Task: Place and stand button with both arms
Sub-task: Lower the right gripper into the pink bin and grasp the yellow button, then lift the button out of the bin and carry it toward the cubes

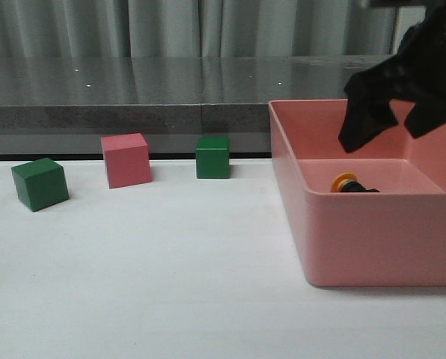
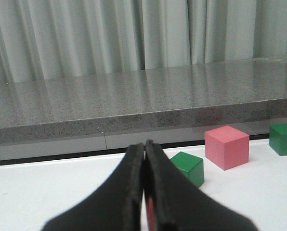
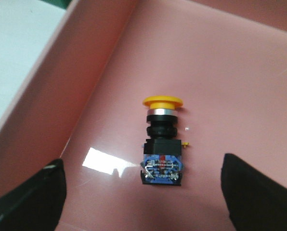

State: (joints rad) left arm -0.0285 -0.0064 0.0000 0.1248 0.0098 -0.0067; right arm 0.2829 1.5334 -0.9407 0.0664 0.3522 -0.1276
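- A green cube (image 1: 40, 183) sits farthest left on the white table (image 1: 170, 277), turned at a slight angle.
- The left gripper (image 2: 144, 159) appears only in the left wrist view; its black jaws are pressed together with nothing between them, well above the table, with that green cube (image 2: 188, 167) just beyond the tips.
- A pink cube (image 1: 126, 159) stands to the right of the first green cube, a little farther back, apart from it.
- A second green cube (image 1: 212, 156) stands right of the pink one, near the back edge of the table and well clear of it.
- Behind the table runs a grey speckled ledge (image 1: 133, 97), with pale curtains (image 1: 193, 26) hanging behind it.
- A pink bin (image 1: 373, 232) with tall walls takes up the right side of the table.
- The button (image 1: 350, 184) lies on its side on the bin floor; from the front only its yellow cap and part of the black body show above the near wall.
- In the right wrist view the button (image 3: 162, 142) shows whole: yellow cap, silver collar, black body, blue base block, lying flat with the cap pointing away from the jaws.
- The right gripper (image 1: 384, 127) hangs over the bin's interior, above the button; its jaws are spread wide and hold nothing, and the button lies between their tips without touching either.
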